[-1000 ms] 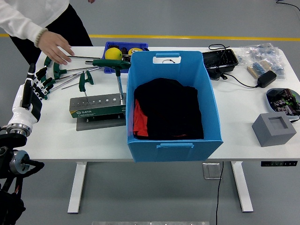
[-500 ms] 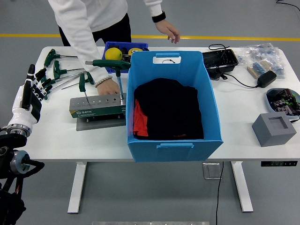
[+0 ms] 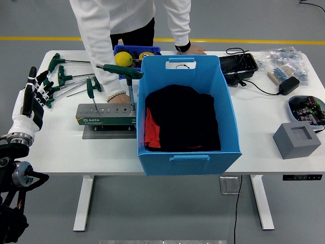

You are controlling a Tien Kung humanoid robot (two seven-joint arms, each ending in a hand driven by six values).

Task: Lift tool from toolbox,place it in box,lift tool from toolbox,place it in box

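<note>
Since half a second ago the person [image 3: 133, 20] at the far side has leaned further in over the table: one hand [image 3: 120, 96] rests just behind the grey tool holder [image 3: 105, 114], and the other hand [image 3: 192, 49] now presses flat on the white table [image 3: 264, 127] behind the blue box, where a moment earlier it hung in the air. The holder itself sits slightly more squarely than before. On the robot's side, the left hand [image 3: 31, 99] stays at the table's left edge, fingers straight and spread, gripping nothing; it has shifted only a touch upward. No right arm shows in the view.

Two green-handled T-wrenches stand upright in the holder: a short one [image 3: 92, 91] near its left end and a tall one [image 3: 126, 76] at its right end, its crossbar handle reaching toward the box rim. More green-handled wrenches [image 3: 60, 76] lie loose on the table between the holder and the left hand, some pointing toward the far left corner.

The blue box [image 3: 189, 157] sits at the table's middle, just right of the holder, with dark cloth and a strip of red fabric [image 3: 182, 119] inside; no tool is visible in it. Behind the holder a small blue bin [image 3: 133, 49] holds a yellow ball [image 3: 123, 58]. To the right lie a black tray [image 3: 238, 65] with a cable, a power adapter [image 3: 290, 85], bagged parts [image 3: 284, 61], a circuit board [image 3: 307, 108] and a grey block [image 3: 297, 139] with a square recess.
</note>
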